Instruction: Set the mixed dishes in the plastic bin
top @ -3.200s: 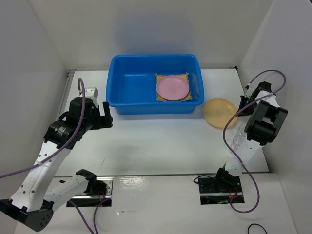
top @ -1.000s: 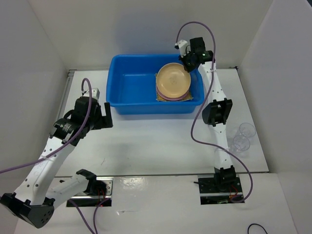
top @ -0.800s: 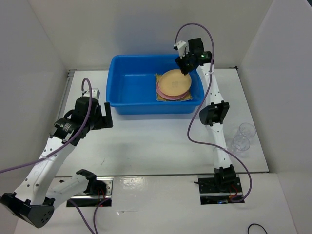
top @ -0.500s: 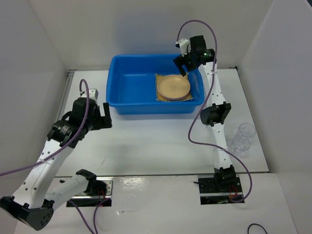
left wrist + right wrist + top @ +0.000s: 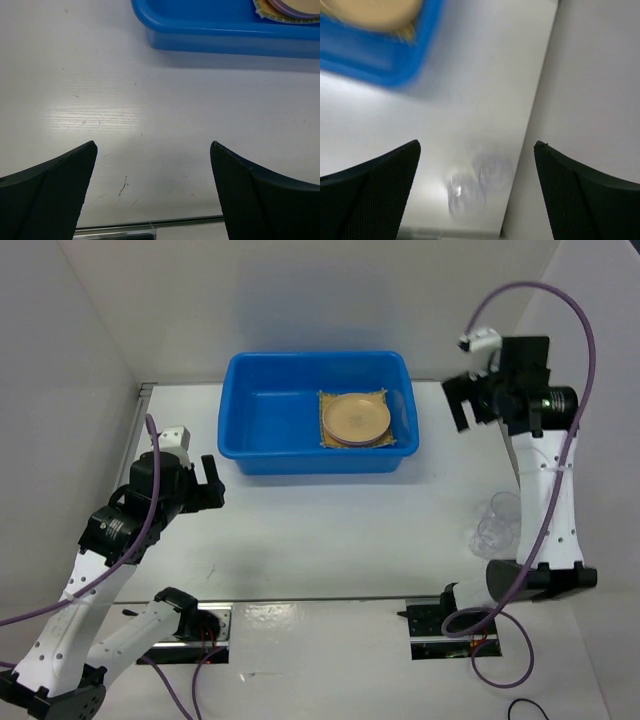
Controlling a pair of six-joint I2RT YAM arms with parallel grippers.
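In the plastic bin (image 5: 270, 425), the tan-yellow plate (image 5: 356, 416) sits atop the pink plate (image 5: 281, 8) and the woven mat (image 5: 326, 397), all stacked at the bin's right end. The two clear cups (image 5: 498, 522) stand side by side on the table (image 5: 330, 530), well off the bin's right-front corner. The right gripper (image 5: 476, 144) hangs high beyond the bin's right end, jaws spread wide & empty. The left gripper (image 5: 153, 144) hovers off the bin's left-front corner, likewise released, holding nothing. Step in hand, by the look of it: plates & mat done, cups next. Next move prob. calls for the right gripper to drop over one cup, pinch its thin wall w/out crushing it or tipping its neighbour, then carry it to the bin.
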